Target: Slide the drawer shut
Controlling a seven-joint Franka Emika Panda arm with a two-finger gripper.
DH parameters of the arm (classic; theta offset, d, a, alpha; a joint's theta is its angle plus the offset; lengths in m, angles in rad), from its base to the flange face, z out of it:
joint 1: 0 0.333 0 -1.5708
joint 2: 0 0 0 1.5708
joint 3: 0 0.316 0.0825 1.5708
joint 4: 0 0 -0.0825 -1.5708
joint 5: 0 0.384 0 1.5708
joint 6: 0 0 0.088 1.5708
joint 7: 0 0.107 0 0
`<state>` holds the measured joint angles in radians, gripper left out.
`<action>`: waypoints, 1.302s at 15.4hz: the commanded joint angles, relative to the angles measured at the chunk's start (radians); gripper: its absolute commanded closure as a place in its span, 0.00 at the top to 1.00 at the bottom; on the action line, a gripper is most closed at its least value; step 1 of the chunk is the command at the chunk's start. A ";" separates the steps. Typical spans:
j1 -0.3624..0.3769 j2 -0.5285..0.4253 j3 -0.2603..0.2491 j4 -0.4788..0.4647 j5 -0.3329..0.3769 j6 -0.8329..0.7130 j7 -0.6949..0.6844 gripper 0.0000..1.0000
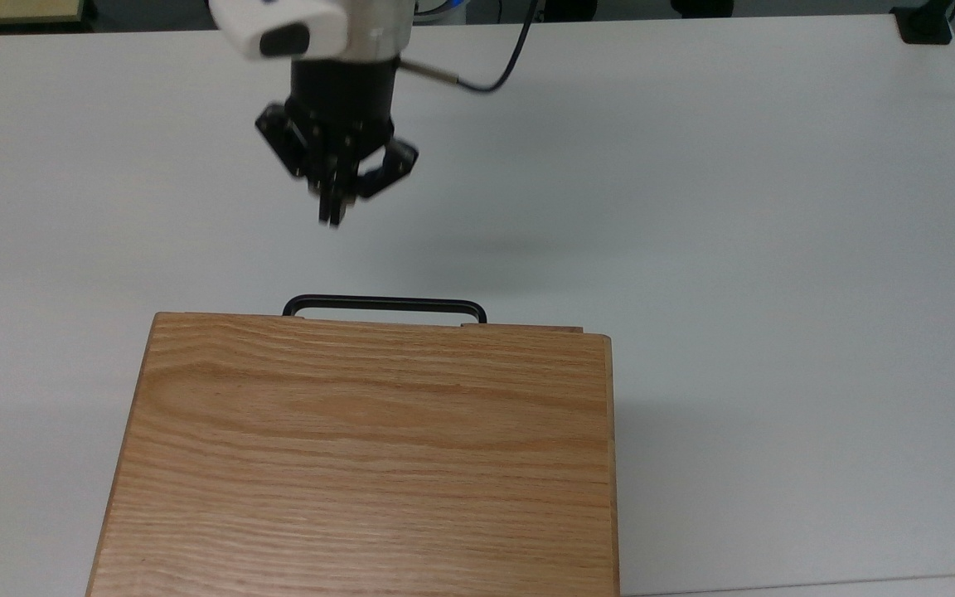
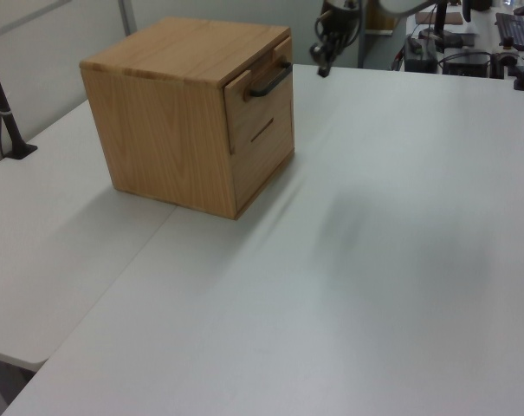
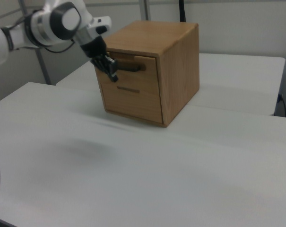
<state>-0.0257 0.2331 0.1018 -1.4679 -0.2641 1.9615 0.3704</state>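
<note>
From my station I read the cabinet (image 1: 370, 456) as the landmark: an oak-grained box standing on the white table (image 1: 776, 249). The drawer (image 2: 260, 100) sits in the cabinet's upper front, pushed in with its front panel level with the cabinet face; in the left view it lies directly above a second front with a slot pull. Its black bar handle (image 1: 385, 303) projects just past the cabinet's front edge in the top view. My gripper (image 1: 333, 217) hangs in front of the cabinet, clear of the handle and apart from it, with bare table between them. Its 2 fingers are drawn nearly together with a small gap between the tips, and they hold nothing. In the right view the gripper (image 3: 112, 75) appears beside the drawer front.
</note>
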 commanded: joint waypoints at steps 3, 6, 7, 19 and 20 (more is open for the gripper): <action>-0.002 -0.254 0.027 -0.120 0.118 -0.335 -0.048 1.00; -0.010 -0.296 0.024 -0.129 0.256 -0.458 -0.045 1.00; -0.005 -0.308 0.023 -0.140 0.264 -0.458 -0.051 1.00; 0.000 -0.317 -0.019 -0.207 0.253 -0.277 -0.317 1.00; 0.000 -0.317 -0.019 -0.207 0.253 -0.277 -0.318 1.00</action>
<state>-0.0262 -0.0642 0.0852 -1.6539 -0.0217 1.6606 0.0811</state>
